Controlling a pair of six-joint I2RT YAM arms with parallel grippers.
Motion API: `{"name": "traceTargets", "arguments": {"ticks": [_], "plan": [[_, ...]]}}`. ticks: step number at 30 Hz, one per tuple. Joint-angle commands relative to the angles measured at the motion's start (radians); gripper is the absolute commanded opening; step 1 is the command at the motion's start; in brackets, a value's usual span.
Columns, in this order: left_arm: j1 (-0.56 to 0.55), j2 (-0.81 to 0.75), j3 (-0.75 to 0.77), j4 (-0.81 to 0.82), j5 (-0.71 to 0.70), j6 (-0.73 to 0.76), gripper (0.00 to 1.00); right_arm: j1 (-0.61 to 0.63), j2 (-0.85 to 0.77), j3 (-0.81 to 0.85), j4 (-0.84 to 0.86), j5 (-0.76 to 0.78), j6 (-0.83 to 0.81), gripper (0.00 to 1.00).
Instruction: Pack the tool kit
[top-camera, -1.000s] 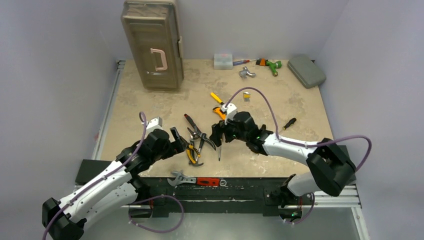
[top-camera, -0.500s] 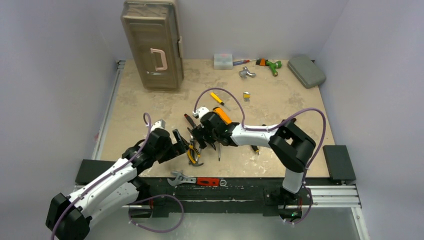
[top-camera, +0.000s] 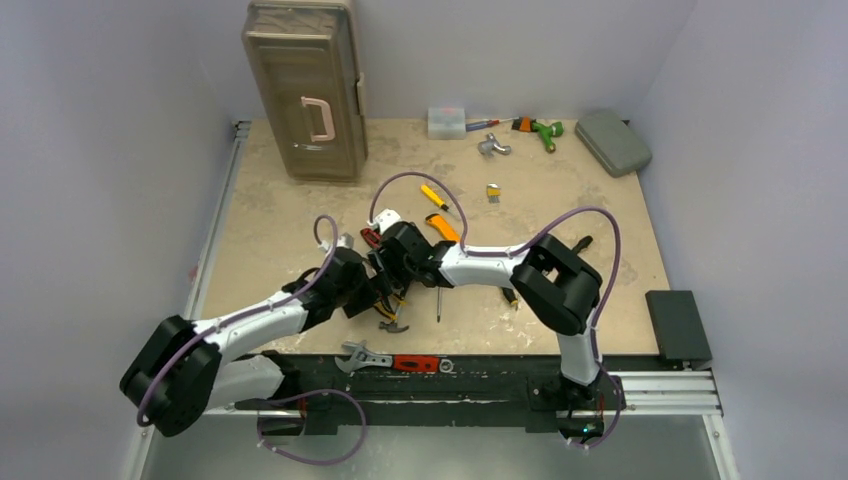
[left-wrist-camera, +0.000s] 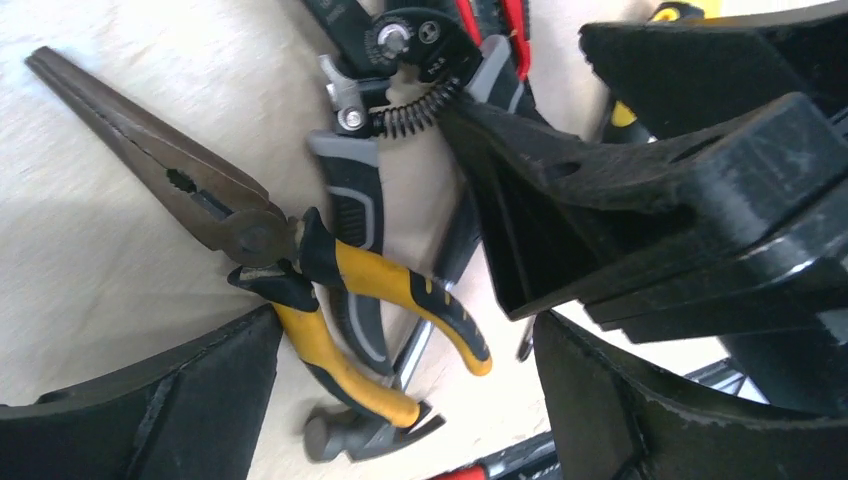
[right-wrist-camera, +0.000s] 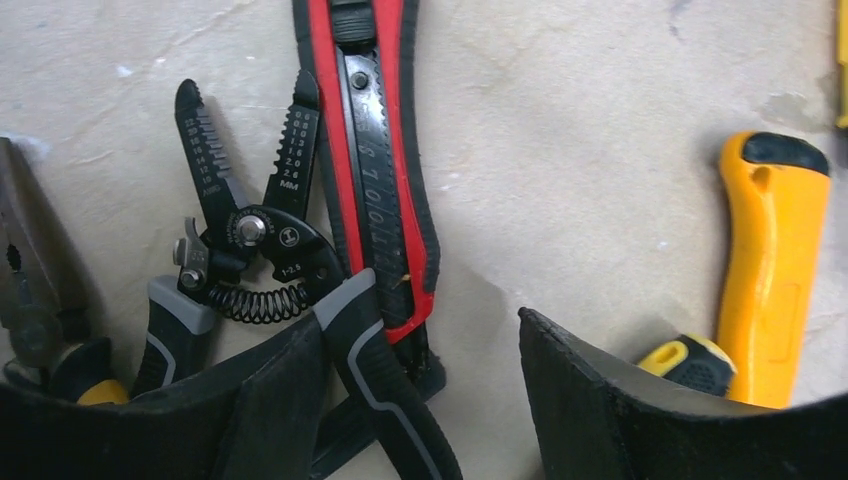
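Top external view has the long beige toolbox (top-camera: 305, 90) lying shut at the far left corner of the worktop (top-camera: 290, 215), its pale pink handle (top-camera: 320, 118) facing up. Both arms reach to a heap of hand tools near the middle of the worktop, a little toward the near edge and well apart from the toolbox. The left gripper (top-camera: 372, 292) and the right gripper (top-camera: 388, 262) sit over that heap, just beside each other.

Left wrist view shows the left claw spread wide with nothing held. Its fingers (left-wrist-camera: 170, 400) flank the yellow-and-black handles of the needle-nose pliers (left-wrist-camera: 240, 228), which lie flat on the worktop. A hammer (left-wrist-camera: 350, 435) head shows under the ends of those handles. The wire stripper (left-wrist-camera: 395, 60) lies just beside the pliers, and the right gripper's black body fills the right side of this view.

Right wrist view shows the right claw spread wide as well, clamped on nothing. One grey-and-black handle of the wire stripper runs between its fingers (right-wrist-camera: 600, 400), close to one of them. A red utility knife (right-wrist-camera: 380, 170) lies touching the stripper, and an orange-handled tool (right-wrist-camera: 775, 260) lies apart from both.

A clear box (top-camera: 446, 122) sits at the far edge, a grey-green case (top-camera: 613, 141) at the far right corner, and a wrench (top-camera: 360, 355) at the near edge.
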Motion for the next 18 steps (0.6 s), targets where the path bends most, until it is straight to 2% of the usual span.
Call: {"name": "traceTargets", "arguments": {"ticks": [1,5,11,15,18], "plan": [[-0.033,0.158,0.060,0.214,0.013,-0.027,0.92,-0.062,-0.043,-0.054,-0.025,0.118,0.020,0.63],[-0.066,0.359,0.167,0.345,0.068,-0.008,0.88,-0.180,-0.110,-0.124,-0.028,0.088,0.083,0.55],[-0.136,0.610,0.431,0.376,0.108,0.015,0.85,-0.367,-0.188,-0.208,-0.042,0.088,0.160,0.54],[-0.155,0.704,0.552,0.401,0.122,0.006,0.85,-0.447,-0.198,-0.203,-0.073,0.105,0.180,0.55],[-0.156,0.733,0.639,0.355,0.139,0.028,0.85,-0.478,-0.212,-0.171,-0.112,0.116,0.188,0.56]]}}
